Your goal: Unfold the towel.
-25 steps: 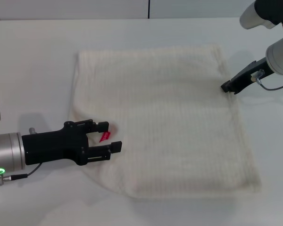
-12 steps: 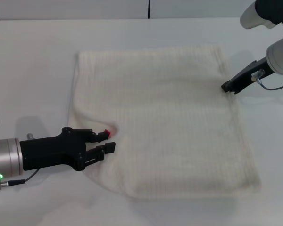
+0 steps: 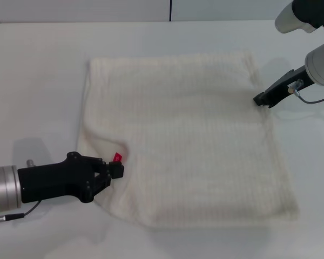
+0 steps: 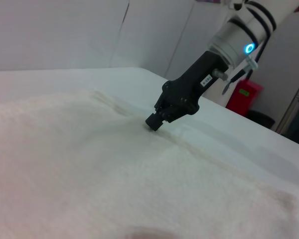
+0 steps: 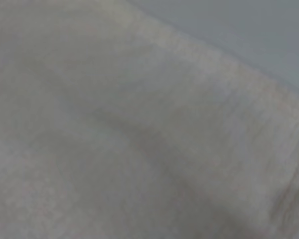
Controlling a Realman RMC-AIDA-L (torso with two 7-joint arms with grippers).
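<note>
The towel [image 3: 183, 135] lay spread across the white surface [image 3: 38, 81], nearly flat, with a rumpled near-left corner. The left claw [image 3: 116, 171] was pressed together, pinching that corner beside a small red tag [image 3: 117, 157]. The right claw [image 3: 259, 100] rested at the far-right edge; its fingers were shut. The step looked like tensioning the corner; next, probably draw it outward to flatten.

One towel [image 3: 189, 135], one red tag [image 3: 117, 157], two pincers: left pincer [image 3: 116, 169], right pincer [image 3: 259, 100]
</note>
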